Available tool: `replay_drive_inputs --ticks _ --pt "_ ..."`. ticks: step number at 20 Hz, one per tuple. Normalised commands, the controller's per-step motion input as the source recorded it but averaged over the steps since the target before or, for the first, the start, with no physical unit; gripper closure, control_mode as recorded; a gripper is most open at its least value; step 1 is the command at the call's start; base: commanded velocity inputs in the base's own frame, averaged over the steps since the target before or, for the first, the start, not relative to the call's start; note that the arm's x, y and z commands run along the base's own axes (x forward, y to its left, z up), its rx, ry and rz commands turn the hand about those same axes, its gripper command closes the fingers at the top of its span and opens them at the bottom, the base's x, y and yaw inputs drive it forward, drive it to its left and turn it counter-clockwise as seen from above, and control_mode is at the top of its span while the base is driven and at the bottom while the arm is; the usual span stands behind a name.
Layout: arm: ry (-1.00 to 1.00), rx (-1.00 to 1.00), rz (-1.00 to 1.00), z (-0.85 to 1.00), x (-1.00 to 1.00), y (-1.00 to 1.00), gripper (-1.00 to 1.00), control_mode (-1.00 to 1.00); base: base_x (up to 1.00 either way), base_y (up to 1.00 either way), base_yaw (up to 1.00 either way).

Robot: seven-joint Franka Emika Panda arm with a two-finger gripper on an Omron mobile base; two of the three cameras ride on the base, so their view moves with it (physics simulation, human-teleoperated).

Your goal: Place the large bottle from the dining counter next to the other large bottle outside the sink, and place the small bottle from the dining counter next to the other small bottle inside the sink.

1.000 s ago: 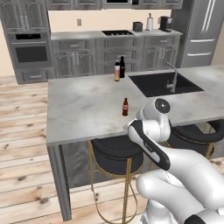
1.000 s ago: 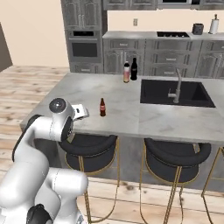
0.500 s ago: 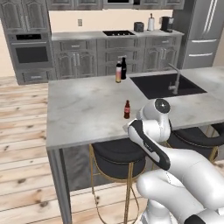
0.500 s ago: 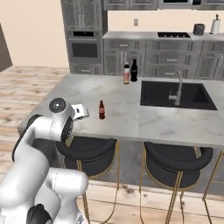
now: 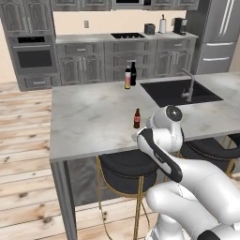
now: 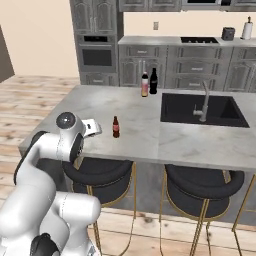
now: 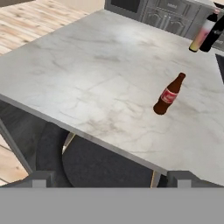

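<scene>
Grey kitchen cabinets back the scene, and from the left base view I've got the dining counter [image 5: 89,117] stretching ahead as my tabletop. At its far edge, just beside the sink [image 5: 180,91], the large bottle [image 5: 133,73] stands close against the other large bottle [image 5: 127,78], so I judge that half finished. The small bottle [image 5: 137,118] stands upright near the near edge, well apart from the basin.

Switching to the right base view: same pair by the sink's far corner, same brown bottle alone near the near edge. The basin's inside is too dark for me to pick out the other small bottle.

Hand view now: the gripper [image 7: 111,177] is spread fully wide and holding nothing, looking over the near edge, with the small bottle ahead and untouched. Left to do, as I read it: reach in, grasp it, carry it into the sink.
</scene>
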Motion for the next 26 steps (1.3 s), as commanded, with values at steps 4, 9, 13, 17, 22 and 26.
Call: replay_drive_inputs --ticks 4,9,13,17,22,26 --pt "0.00 0.00 0.00 0.00 0.00 0.00 -1.00 1.00 0.22 -0.09 0.00" --pt "0.00 0.00 0.00 0.00 0.00 0.00 -1.00 1.00 0.25 -0.10 0.00" --pt "0.00 0.00 0.00 0.00 0.00 0.00 -1.00 1.00 0.23 -0.10 0.00" --pt "0.00 0.00 0.00 -0.02 0.03 -0.02 -1.00 -1.00 0.16 -0.06 0.00" --pt "0.00 0.00 0.00 -0.03 0.09 -0.06 -1.00 -1.00 0.00 0.00 0.00" --pt "0.00 0.00 0.00 0.00 0.09 -0.12 -1.00 -1.00 0.00 0.00 0.00"
